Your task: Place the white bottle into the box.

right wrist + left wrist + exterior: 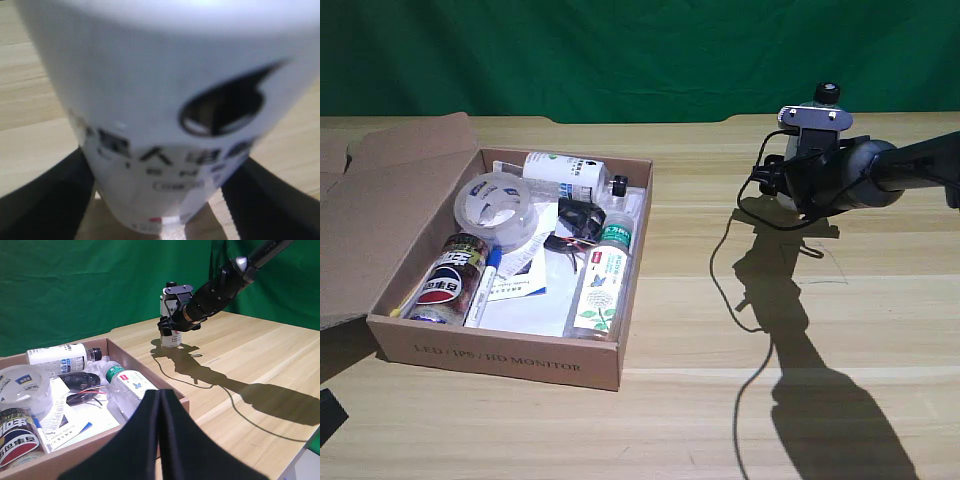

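Observation:
The white bottle (830, 93) stands upright on the wooden table at the back, on the exterior view's right. Only its black cap shows above my right gripper (790, 172) there. In the left wrist view the bottle (172, 339) rests on the table with the gripper (170, 325) around its body. Close up, the bottle (160, 100) fills the right wrist view, and a dark finger (45, 200) presses against each side of it. The open brown box (500, 357) sits well away, on the exterior view's left, also seen as the box (145, 367).
The box holds another white bottle (565, 172) lying down, a tape roll (495, 210), a clear green-capped bottle (603, 285), a can (450, 280), a marker and papers. Its flap lid (390, 200) lies open on the exterior view's left. A cable (725, 270) hangs from the arm.

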You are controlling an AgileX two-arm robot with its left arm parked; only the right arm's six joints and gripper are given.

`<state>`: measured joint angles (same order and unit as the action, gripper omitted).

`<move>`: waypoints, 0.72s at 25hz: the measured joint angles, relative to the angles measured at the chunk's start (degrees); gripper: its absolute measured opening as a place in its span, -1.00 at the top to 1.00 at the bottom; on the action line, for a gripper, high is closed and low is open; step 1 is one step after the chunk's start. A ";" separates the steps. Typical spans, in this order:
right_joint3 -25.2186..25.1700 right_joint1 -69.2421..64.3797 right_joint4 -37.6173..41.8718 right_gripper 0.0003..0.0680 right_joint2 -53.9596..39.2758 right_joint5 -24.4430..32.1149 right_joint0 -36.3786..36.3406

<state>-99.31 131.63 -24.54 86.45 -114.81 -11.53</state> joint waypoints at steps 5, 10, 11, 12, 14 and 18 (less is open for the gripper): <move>-0.28 0.90 -1.28 -0.66 0.86 -0.04 -0.05; -0.28 1.18 -2.40 -0.51 0.86 -0.13 -0.05; -0.28 1.17 -2.53 -0.51 0.86 -0.13 -0.11; -0.28 1.17 -2.65 -0.51 0.86 -0.05 -0.26; -0.28 1.17 -3.21 -0.51 0.86 1.25 -0.71; 0.73 0.19 -3.88 -0.51 0.58 7.11 -2.05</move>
<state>-98.58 131.82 -28.42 87.03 -107.70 -13.58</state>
